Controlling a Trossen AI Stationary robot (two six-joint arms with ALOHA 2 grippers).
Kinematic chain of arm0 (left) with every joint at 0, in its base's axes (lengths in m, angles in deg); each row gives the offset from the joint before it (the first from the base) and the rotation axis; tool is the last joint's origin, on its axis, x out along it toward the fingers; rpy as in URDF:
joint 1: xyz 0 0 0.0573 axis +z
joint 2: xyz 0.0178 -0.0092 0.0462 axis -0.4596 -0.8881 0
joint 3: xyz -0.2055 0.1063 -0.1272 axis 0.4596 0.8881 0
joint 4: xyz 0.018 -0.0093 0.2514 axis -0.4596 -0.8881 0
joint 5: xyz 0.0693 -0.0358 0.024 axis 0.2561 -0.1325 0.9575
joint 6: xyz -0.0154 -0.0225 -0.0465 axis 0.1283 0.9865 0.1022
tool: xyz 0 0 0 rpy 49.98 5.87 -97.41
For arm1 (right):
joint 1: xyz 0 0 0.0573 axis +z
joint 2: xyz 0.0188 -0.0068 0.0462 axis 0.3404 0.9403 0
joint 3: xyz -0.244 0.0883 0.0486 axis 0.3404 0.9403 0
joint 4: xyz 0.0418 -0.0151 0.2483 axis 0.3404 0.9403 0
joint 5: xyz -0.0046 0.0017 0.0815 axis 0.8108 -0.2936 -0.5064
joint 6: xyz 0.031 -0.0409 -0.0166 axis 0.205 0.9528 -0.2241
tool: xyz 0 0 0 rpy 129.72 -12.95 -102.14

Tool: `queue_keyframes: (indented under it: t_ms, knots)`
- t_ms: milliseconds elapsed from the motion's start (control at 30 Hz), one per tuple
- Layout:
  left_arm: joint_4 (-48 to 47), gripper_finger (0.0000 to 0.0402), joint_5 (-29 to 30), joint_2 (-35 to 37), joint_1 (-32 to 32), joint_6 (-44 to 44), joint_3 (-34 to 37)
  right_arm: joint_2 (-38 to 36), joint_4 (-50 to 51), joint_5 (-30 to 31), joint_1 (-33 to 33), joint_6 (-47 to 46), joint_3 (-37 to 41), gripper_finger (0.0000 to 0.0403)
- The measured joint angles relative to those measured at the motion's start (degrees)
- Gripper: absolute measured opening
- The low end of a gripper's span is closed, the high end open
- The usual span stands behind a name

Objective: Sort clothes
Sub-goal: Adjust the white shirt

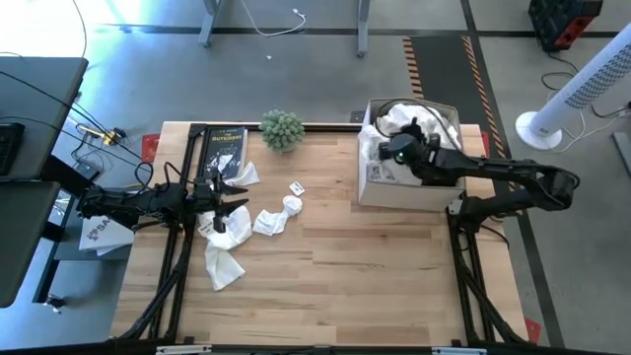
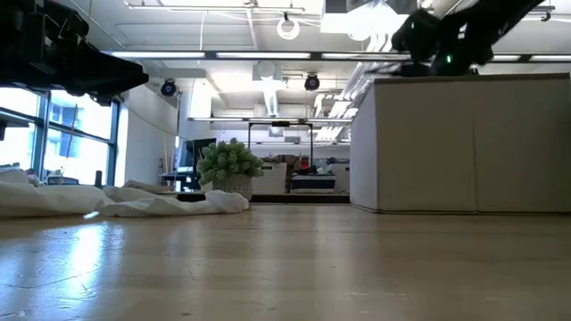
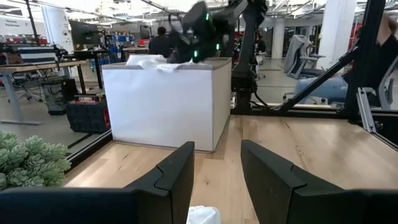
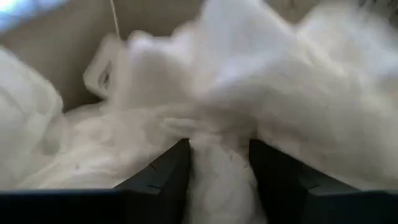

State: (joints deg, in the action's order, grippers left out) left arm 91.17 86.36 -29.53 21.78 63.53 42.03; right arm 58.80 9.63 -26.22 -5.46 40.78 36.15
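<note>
Several white clothes lie on the table's left half: one point(image 1: 225, 266) near the front, one point(image 1: 279, 219) in the middle, one point(image 1: 242, 176) by the book. My left gripper point(image 1: 232, 207) hovers level over them, open, with a white piece point(image 3: 204, 214) just below its fingers. My right gripper point(image 1: 394, 148) reaches into the white box point(image 1: 409, 187), which holds more white clothes point(image 1: 434, 123). In the right wrist view a bunched white garment point(image 4: 211, 124) fills the gap between the right gripper's point(image 4: 221, 174) fingers. My right gripper has a thick bunch of the white garment point(image 4: 219, 163) pinched between its two fingers. The fingers slant down into the box from above. The cloth gathers into folds just past the fingertips, and the rest lies on the pile in the box. One layer or several, I cannot tell.
A black book point(image 1: 225, 148) with yellow lettering lies at the far left of the table, and a small green plant point(image 1: 283, 128) stands at the far edge. A small white tag point(image 1: 296, 187) lies near the table's middle. The bare wood in the near half point(image 1: 375, 286) is free.
</note>
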Motion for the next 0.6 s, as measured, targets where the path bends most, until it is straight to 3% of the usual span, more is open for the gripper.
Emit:
queue_keyframes:
  t_ms: [167,300,433,600]
  knots:
    - [0.02,0.0131,0.0,-0.02,0.0,0.0,0.0,-3.62,7.47,1.82,2.97,3.4,-11.47,0.0142]
    - [0.01,0.0131,-0.02,-0.02,-0.02,0.0,0.0,-3.31,5.34,-7.43,4.96,7.21,-16.34,0.014]
    - [0.02,0.0131,-0.02,-0.01,-0.01,0.0,0.0,-1.88,-0.8,-19.94,4.88,8.18,-14.67,0.014]
    - [0.02,0.0131,-0.02,-0.01,-0.01,0.0,0.0,1.3,0.88,-19.36,2.65,2.61,-10.18,0.014]
